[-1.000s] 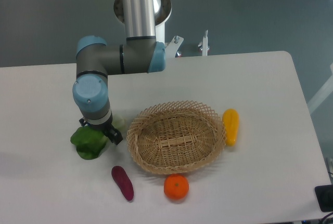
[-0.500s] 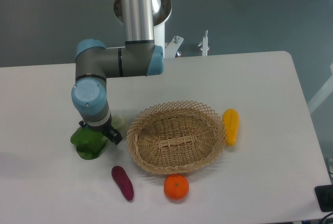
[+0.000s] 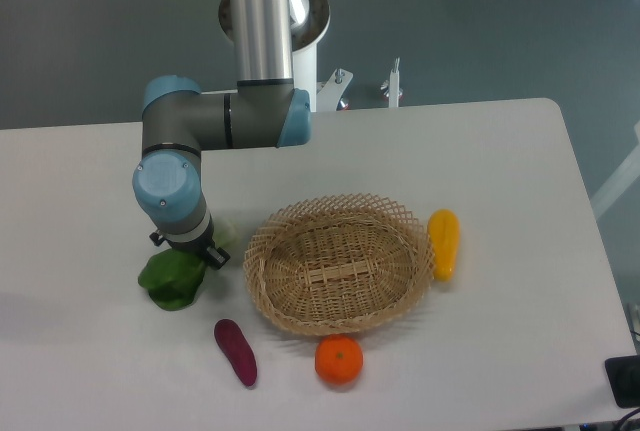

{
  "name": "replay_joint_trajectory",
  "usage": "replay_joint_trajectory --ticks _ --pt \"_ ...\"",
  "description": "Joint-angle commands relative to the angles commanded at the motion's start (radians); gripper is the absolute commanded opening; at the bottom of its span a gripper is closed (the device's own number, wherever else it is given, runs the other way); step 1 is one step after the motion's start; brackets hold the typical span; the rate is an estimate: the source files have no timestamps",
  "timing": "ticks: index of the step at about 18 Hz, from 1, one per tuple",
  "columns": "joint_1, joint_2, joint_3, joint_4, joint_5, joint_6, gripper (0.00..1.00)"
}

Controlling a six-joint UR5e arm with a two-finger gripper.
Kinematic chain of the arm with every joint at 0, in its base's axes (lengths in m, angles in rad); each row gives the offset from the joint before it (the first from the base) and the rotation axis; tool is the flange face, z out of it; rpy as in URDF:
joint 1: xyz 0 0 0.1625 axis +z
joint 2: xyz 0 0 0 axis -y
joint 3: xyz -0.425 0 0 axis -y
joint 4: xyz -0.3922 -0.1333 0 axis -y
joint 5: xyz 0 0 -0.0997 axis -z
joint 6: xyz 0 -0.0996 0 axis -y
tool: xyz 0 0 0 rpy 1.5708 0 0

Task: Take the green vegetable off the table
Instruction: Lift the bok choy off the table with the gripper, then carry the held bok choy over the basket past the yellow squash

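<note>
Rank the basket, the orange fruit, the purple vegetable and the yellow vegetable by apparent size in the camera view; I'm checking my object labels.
1. Wicker basket, by far the largest.
2. Yellow vegetable and purple vegetable: they look alike in length, so I won't rank them.
3. Orange fruit, smallest in extent, though rounder.

Pincer (image 3: 190, 253), green vegetable (image 3: 173, 278) slightly higher.

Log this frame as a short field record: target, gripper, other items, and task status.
target: green vegetable on the table, left of the basket
gripper: gripper over the vegetable's upper edge; jaws hidden by the wrist
other items: purple vegetable, orange, yellow vegetable
status: contact or grasp cannot be told
</note>
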Motion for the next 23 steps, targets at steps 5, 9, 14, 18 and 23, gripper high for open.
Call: replay_joint_trajectory --ticks 5,9,14,18,23 --pt "0.006 0.035 0.015 -0.008 -0.024 0.003 0.25" --pt "0.032 0.064 0.037 -0.012 -0.089 0.001 0.25" --pt "0.054 0.068 0.08 -0.015 -0.104 0.003 0.25" --pt "0.113 0.09 0.129 -0.09 -0.107 0.017 0.25" --pt "0.213 0.091 0.225 -0.179 -0.109 0.073 0.25"
